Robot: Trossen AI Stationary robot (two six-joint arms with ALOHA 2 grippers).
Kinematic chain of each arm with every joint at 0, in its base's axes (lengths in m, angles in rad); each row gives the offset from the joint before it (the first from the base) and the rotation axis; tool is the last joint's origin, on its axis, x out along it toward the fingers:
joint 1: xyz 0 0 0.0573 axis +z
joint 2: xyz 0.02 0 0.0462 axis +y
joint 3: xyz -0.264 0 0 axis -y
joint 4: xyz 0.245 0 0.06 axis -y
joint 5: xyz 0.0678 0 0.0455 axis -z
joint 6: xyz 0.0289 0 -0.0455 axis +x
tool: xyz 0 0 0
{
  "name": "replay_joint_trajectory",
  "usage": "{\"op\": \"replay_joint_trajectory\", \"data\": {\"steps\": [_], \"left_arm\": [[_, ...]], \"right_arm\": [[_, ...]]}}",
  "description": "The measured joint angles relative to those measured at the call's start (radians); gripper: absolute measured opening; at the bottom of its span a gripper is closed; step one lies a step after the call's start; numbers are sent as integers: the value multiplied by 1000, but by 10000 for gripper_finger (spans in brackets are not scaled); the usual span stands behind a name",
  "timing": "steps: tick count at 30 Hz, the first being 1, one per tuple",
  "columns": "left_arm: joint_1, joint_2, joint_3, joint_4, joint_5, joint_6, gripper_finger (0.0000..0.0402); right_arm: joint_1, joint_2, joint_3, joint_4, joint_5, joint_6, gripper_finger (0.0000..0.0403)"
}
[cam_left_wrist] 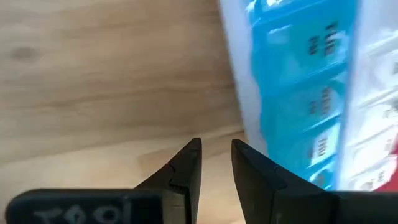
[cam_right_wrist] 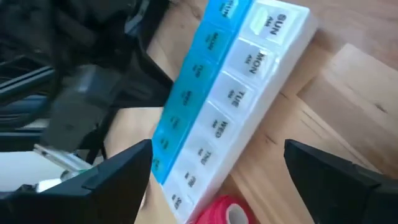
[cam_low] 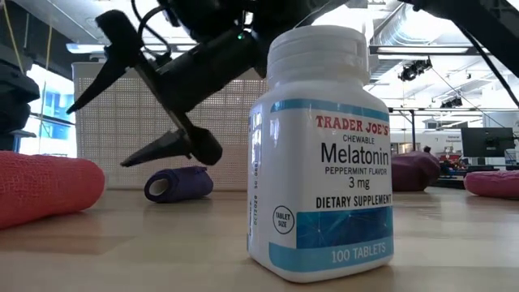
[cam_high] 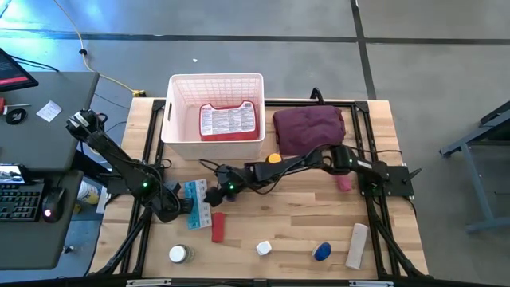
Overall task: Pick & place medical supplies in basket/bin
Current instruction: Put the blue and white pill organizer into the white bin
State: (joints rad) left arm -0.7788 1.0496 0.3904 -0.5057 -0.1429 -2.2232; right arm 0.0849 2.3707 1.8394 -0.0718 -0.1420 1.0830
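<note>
- Grippers meet at the weekly pill organizer in the table's middle, left of centre: the right gripper hangs over it with fingers spread wide and nothing between them; the left gripper sits just beside its edge, fingers partly open, holding nothing.
- Bare wood lies free in front, between the red roll and the bottles.
- White basket stands at the far edge (a flat red case inside).
- Only the low view shows the melatonin bottle label; it also shows a purple roll.

Blue-white pill organizer on wood, red roll beside, tool open
</note>
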Motion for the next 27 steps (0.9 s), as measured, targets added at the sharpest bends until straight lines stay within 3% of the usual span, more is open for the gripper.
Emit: {"op": "replay_joint_trajectory", "data": {"steps": [9,16,23,27], "left_arm": [[0,0,0,59,-84,19,124],[0,0,0,62,-134,32,124],[0,0,0,72,-121,74,124],[0,0,0,97,-115,96,124]], "right_arm": [[0,12,15,-163,21,-13,355],[-1,15,15,-175,-2,62,355],[7,7,19,-353,-179,-37,348],[1,-25,14,-430,-247,-12,339]]}}
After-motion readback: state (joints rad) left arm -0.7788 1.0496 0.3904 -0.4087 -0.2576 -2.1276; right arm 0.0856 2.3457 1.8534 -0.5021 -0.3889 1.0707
